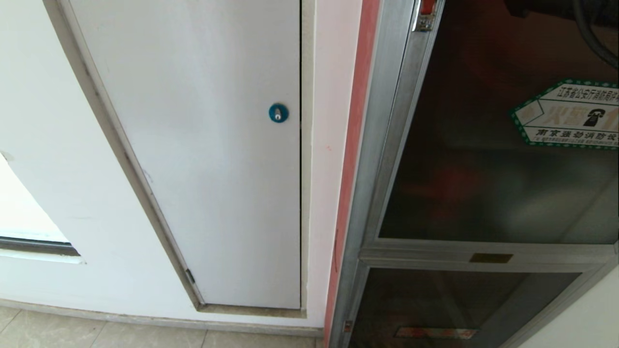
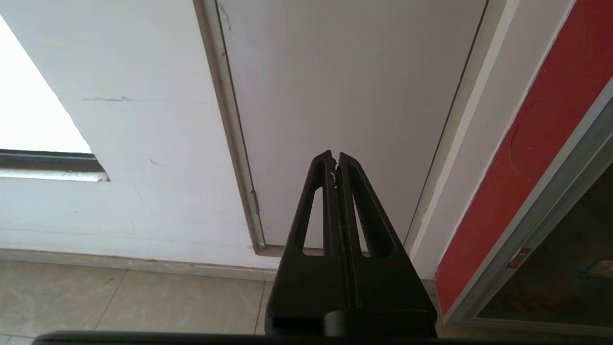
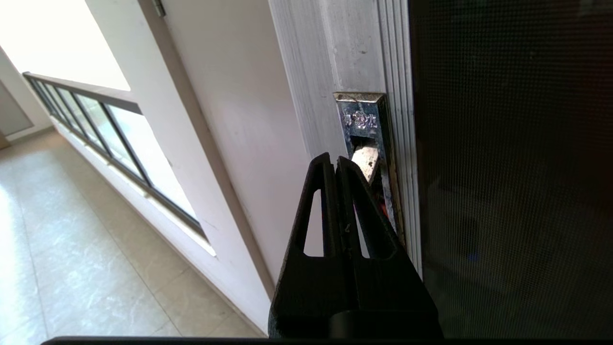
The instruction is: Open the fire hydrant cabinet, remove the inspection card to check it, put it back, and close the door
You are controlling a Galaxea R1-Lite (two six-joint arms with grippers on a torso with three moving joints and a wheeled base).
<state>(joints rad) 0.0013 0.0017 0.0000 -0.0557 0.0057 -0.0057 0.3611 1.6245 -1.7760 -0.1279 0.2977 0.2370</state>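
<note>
1. Cabinet status: the fire hydrant cabinet, with its silver aluminium frame, stands to the right of a plain white panel that carries a blue round lock. The door, dark glass with a green-bordered sticker, lies flush in its frame. Judgement: the opening step is not yet done.

2. Latch: a metal latch plate with a red part showing below it sits in the door's frame edge. In the head view the same latch appears at the upper edge of the picture.

3. Right gripper: the two black fingers are pressed together and hold nothing. The tips stand just beside the latch recess; whether they touch it cannot be told.

4. Left gripper: fingers also closed together and empty, pointing at the lower part of the white panel, well apart from the cabinet. This arm appears parked.

5. Inspection card: not visible in any view. Only dim red shapes show behind the glass, so the card's position cannot be confirmed.

6. Remaining work, as judged from this state:
   - release the latch and swing the door open;
   - take out the card and check it;
   - return the card;
   - close the door.
</note>
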